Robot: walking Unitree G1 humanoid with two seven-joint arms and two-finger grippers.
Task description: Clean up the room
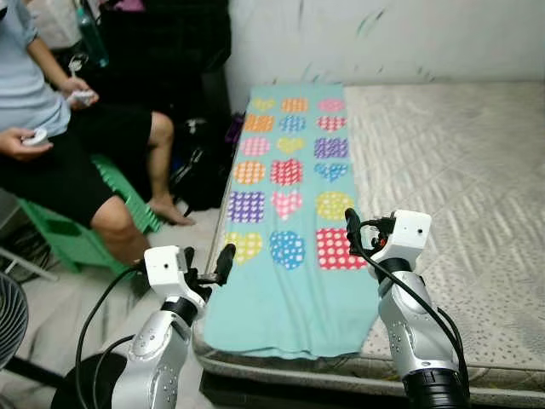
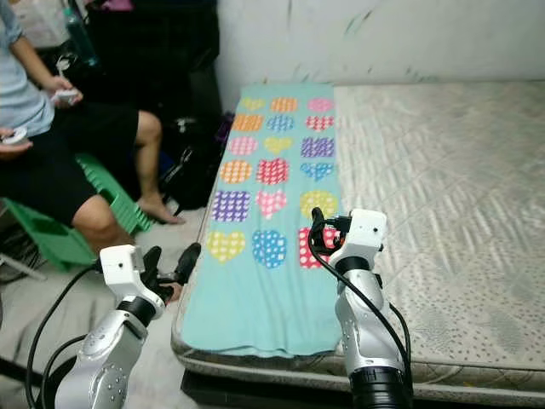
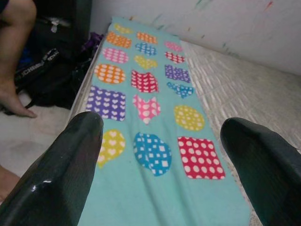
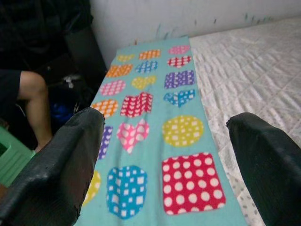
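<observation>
A turquoise cloth (image 1: 289, 196) patterned with colourful hearts and squares lies flat along the left side of a bare mattress (image 1: 460, 187). My left gripper (image 1: 209, 260) hovers open at the mattress's near left edge, beside the cloth's near left corner. In the left wrist view its fingers (image 3: 70, 155) frame the cloth (image 3: 150, 117) with nothing between them. My right gripper (image 1: 358, 230) is open over the cloth's near right edge, by the red dotted square. The right wrist view has its fingers (image 4: 66, 160) spread wide above the cloth (image 4: 155, 113).
A person (image 1: 51, 128) sits on a green stool (image 1: 68, 230) at the left, holding small white objects, a bare foot on the floor. A black bag (image 1: 200, 170) lies against the mattress side. A fan (image 1: 10, 319) stands near left. A white wall (image 1: 383, 34) backs the mattress.
</observation>
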